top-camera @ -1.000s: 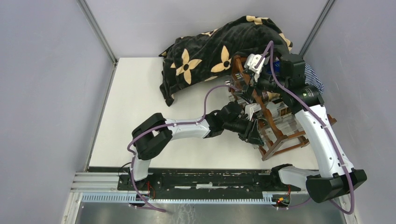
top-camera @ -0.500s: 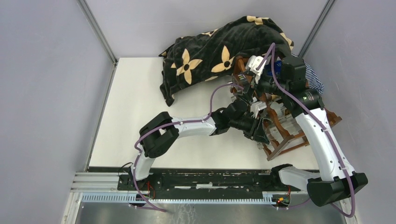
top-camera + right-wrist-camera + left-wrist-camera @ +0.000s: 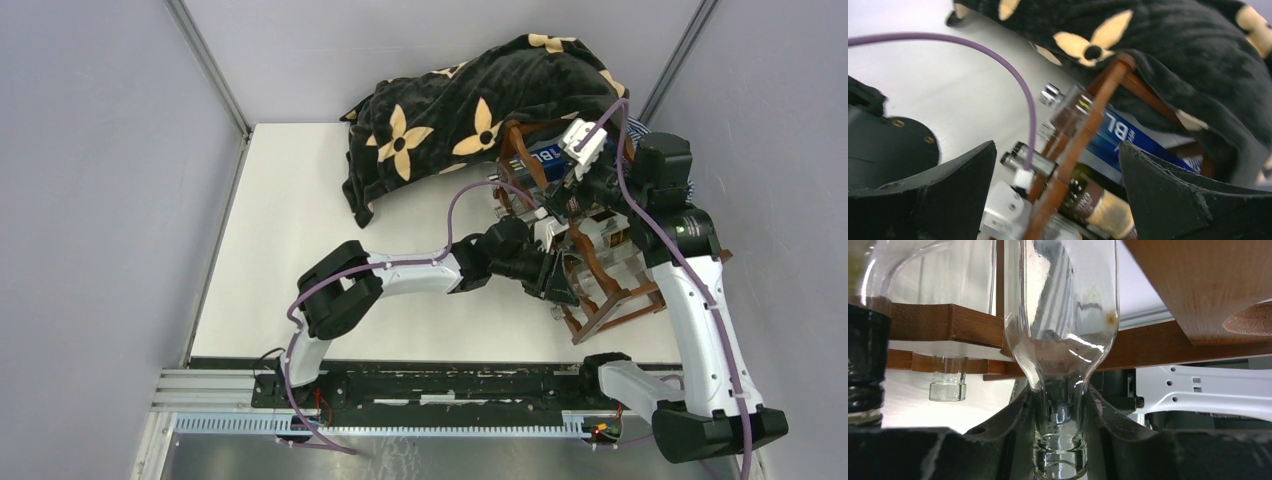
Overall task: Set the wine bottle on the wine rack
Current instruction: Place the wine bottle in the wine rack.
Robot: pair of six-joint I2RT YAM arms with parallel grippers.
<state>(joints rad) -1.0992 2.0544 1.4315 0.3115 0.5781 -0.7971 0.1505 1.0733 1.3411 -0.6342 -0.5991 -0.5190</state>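
The dark reddish-brown wine rack [image 3: 603, 308] stands at the right of the table and holds several bottles. My left gripper [image 3: 556, 282] reaches into its near side. In the left wrist view it [image 3: 1058, 396] is shut on the neck of a clear glass wine bottle [image 3: 1063, 315], which lies between the rack's wooden rails [image 3: 948, 322]. My right gripper [image 3: 575, 192] hovers above the rack's top. In the right wrist view it [image 3: 1057, 145] is open and empty above a rack post [image 3: 1088, 135].
A black blanket with beige flowers [image 3: 450, 110] drapes over the rack's far end. A dark bottle with a brown label [image 3: 1098, 202] and a blue-labelled item [image 3: 1128, 132] lie in the rack. Another clear bottle neck [image 3: 948, 385] lies beside mine. Striped cloth [image 3: 680, 175] lies behind.
My right arm has moved a little to the right, still above the rack. My left gripper has shifted slightly right and stays shut on the clear bottle.
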